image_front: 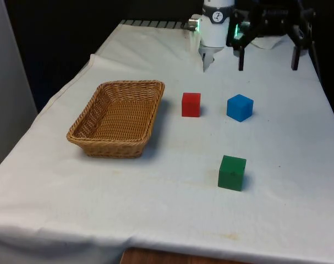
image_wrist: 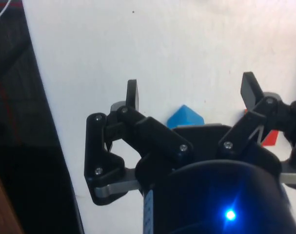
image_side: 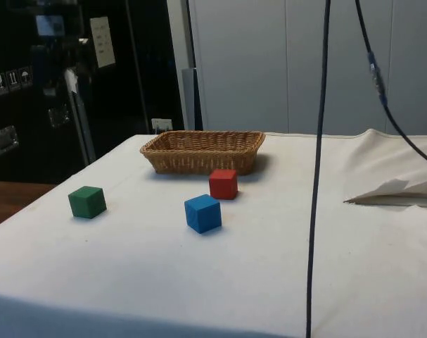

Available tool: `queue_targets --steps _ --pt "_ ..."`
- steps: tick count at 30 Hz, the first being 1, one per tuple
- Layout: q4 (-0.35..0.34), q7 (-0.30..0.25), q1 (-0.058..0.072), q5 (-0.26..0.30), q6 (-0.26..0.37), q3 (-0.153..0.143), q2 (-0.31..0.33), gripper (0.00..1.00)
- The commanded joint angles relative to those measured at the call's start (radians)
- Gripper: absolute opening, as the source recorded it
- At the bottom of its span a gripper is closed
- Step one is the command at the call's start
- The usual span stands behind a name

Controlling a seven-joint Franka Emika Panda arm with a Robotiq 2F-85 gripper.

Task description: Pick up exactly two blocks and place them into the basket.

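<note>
A woven wicker basket (image_front: 131, 83) stands empty on the front view's left, also in the side view (image_side: 199, 160). To its right sit a red block (image_front: 191, 104) and a blue block (image_front: 240, 107); a green block (image_front: 232, 172) lies nearer the table's front edge. The side view shows the red block (image_side: 223, 184), blue block (image_side: 202, 213) and green block (image_side: 86, 201). My gripper (image_front: 267, 59) hangs open and empty over the table's near part, in front of the blue block. Between its spread fingers in the wrist view, the gripper (image_wrist: 190, 92) frames the blue block (image_wrist: 184, 118) far below.
A black cable (image_side: 316, 176) hangs down across the side view. A rumpled fold of white cloth (image_side: 403, 191) lies at the table's far end near the robot. White cloth separates the three blocks and the basket.
</note>
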Motion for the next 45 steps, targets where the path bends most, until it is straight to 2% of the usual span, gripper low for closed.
queue_targets --steps 1,6,7,12,14,15,16,22,25,26,27,33,34,35,43,44,45 --pt "-0.007 0.0 0.001 0.004 0.023 0.004 0.007 1.0" --pt "-0.027 -0.015 -0.001 0.004 0.06 0.008 0.028 1.0" --pt "-0.025 -0.011 0.0 0.0 0.048 0.005 0.026 1.0" --pt "-0.029 -0.038 -0.008 0.006 0.092 0.009 0.062 1.0" --pt "-0.025 -0.055 -0.016 0.008 0.113 0.006 0.084 1.0" --pt "-0.031 -0.043 -0.007 0.0 0.105 0.001 0.073 1.0" --pt "-0.024 -0.06 -0.017 0.009 0.119 0.005 0.089 1.0" --pt "0.004 -0.092 -0.03 0.018 0.155 0.0 0.147 1.0" --pt "0.04 -0.108 -0.042 0.022 0.166 -0.001 0.193 1.0" --pt "0.03 -0.1 -0.034 0.016 0.164 -0.007 0.182 1.0" --pt "0.05 -0.112 -0.044 0.023 0.168 -0.002 0.204 1.0" --pt "0.11 -0.135 -0.06 0.046 0.183 -0.005 0.274 1.0" --pt "0.106 -0.131 -0.054 0.04 0.182 -0.013 0.271 1.0" --pt "0.116 -0.137 -0.061 0.051 0.183 -0.006 0.28 1.0" --pt "0.127 -0.139 -0.06 0.061 0.186 -0.01 0.296 1.0" --pt "0.123 -0.137 -0.056 0.056 0.181 -0.014 0.287 1.0" --pt "0.13 -0.139 -0.061 0.062 0.188 -0.009 0.303 1.0"
